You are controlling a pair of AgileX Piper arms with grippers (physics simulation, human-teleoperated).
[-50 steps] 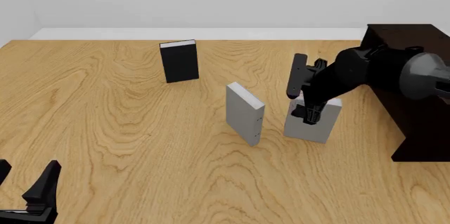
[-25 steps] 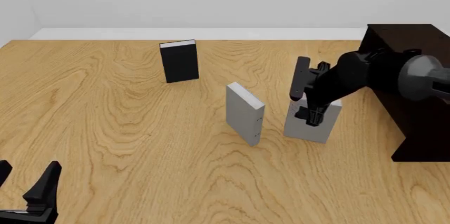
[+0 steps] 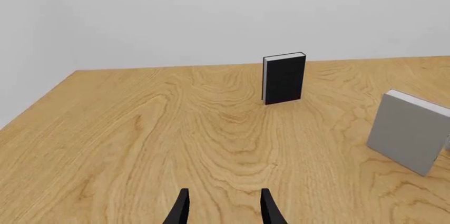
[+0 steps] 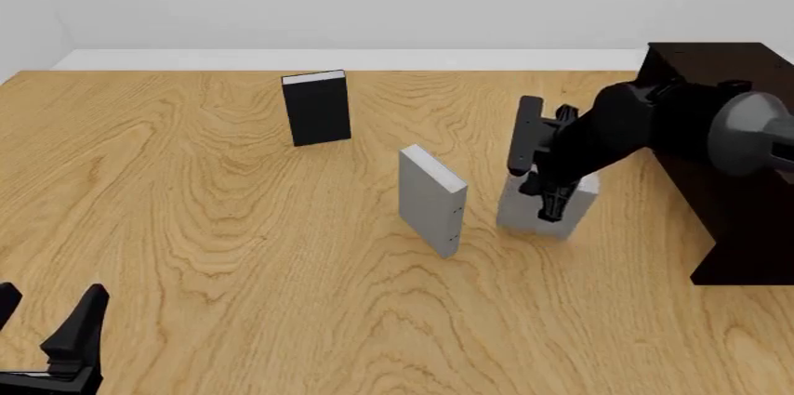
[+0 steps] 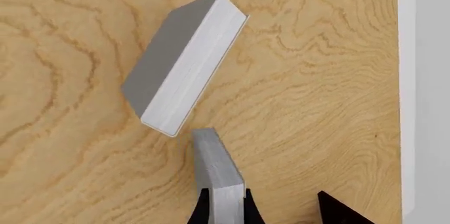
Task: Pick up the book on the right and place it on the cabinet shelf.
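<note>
The book (image 4: 531, 216), plain light grey, stands right of centre in the front view with its lower edge slightly off the table. My right gripper (image 4: 549, 196) is shut on its upper edge. In the right wrist view the book (image 5: 215, 167) runs between the two dark fingertips (image 5: 202, 206) of that gripper (image 5: 223, 208). The very dark cabinet (image 4: 732, 163) stands at the table's right edge, just right of the book; its shelf is hidden from this side. My left gripper (image 4: 52, 339) is open and empty at the near left, seen as my left gripper (image 3: 225, 211) in its wrist view.
A second grey book (image 4: 430, 200) stands upright just left of the held one, also seen as the grey book (image 5: 183, 81) and the grey book (image 3: 408, 132). A black book (image 4: 316, 107) stands farther back, shown as the black book (image 3: 285, 78).
The right gripper has drawn the book a little upward and to the left, so its lower edge sits higher than before. The left arm has not moved.
</note>
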